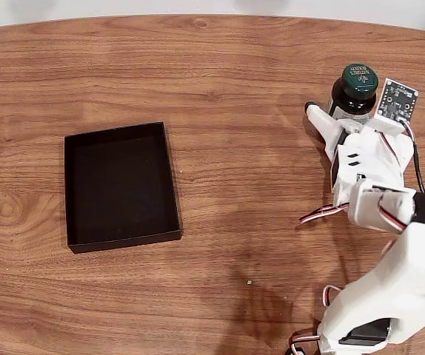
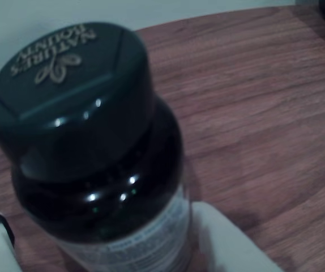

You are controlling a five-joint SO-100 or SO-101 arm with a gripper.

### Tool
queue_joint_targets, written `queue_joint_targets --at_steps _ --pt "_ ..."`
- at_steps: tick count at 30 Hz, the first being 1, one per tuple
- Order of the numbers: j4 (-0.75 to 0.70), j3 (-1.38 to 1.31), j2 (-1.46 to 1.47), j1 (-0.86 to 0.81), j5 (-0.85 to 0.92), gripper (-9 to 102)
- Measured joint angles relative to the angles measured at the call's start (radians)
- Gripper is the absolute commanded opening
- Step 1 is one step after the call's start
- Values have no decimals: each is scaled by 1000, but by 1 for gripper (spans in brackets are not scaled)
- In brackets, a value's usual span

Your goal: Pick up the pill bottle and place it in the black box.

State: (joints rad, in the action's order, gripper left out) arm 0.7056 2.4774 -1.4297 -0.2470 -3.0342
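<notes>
Standing upright near the counter's (image 1: 220,59) far right edge in the fixed view, the pill bottle (image 1: 355,92) sits between the end effector's (image 1: 346,118) spread fingers, well apart from the black box (image 1: 120,185) at left. In the wrist view, the bottle (image 2: 94,170) looms between white fingers (image 2: 225,238); whether they grip it cannot be told.

Pill bottle (image 1: 357,92) far right of black box (image 1: 121,186)

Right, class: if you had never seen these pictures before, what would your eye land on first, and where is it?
First the pill bottle with its dark green lettered cap, standing upright at the far right of the table in the fixed view and looming large in the wrist view. The white arm's claw sits right at it, fingers on either side. Then the black box, lying empty well to the left on the wooden table.
</notes>
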Motion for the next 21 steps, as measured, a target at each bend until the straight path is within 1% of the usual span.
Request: queue_joint_targets --at_steps 21 --pt "75 -158 187 14 -15 38"
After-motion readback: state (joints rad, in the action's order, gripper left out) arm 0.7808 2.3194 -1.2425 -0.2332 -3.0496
